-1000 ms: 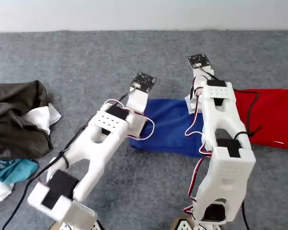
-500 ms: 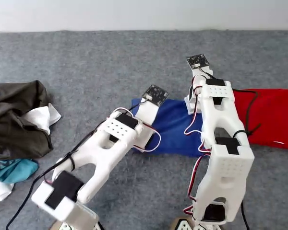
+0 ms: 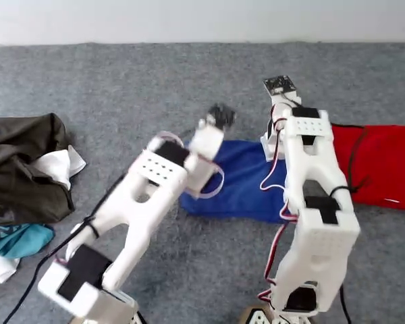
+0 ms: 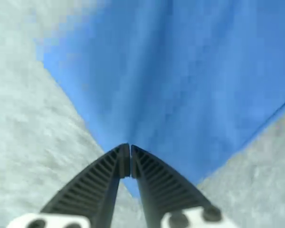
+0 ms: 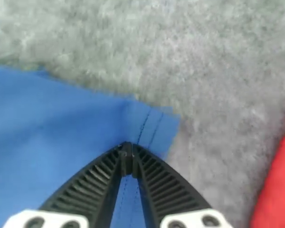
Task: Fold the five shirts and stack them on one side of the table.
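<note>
The blue shirt (image 3: 243,182) is being gripped by the clenched left pincer (image 4: 129,160) at one edge and by the clenched right pincer (image 5: 127,158) at its stitched hem.

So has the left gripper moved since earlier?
Yes. The left gripper, shut on the blue shirt, has shifted away from the dark pile, toward the right arm.

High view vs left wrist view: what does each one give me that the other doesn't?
High view adds the red shirt, the heap of unfolded shirts at the table's other end, and the left arm and right arm from above. Left wrist view adds the left hand close up, shut on a pinch of cloth that tents toward its tips. Both share the blue shirt and the grey carpet.
</note>
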